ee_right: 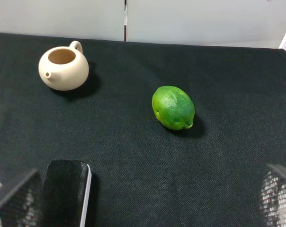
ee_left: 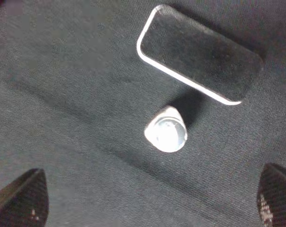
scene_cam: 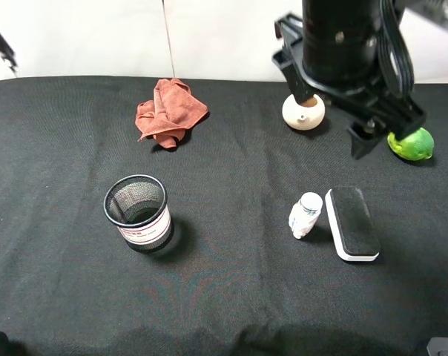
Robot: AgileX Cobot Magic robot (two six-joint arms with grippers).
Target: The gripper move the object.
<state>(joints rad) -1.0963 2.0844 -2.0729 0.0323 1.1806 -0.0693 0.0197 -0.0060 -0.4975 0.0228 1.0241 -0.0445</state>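
Note:
The object, a small clear bottle with a white cap, stands on the black cloth just left of a black board eraser. In the left wrist view I look straight down on its cap. My left gripper hangs high above the right half of the table, reaching across the middle. It is open, its fingertips wide apart on either side of the bottle, well above it and holding nothing. My right gripper is open and empty too, high near the table's front right.
The eraser lies close beside the bottle. A cream teapot and a green lime sit at the back right. A black mesh cup stands left of centre, with a red cloth behind it.

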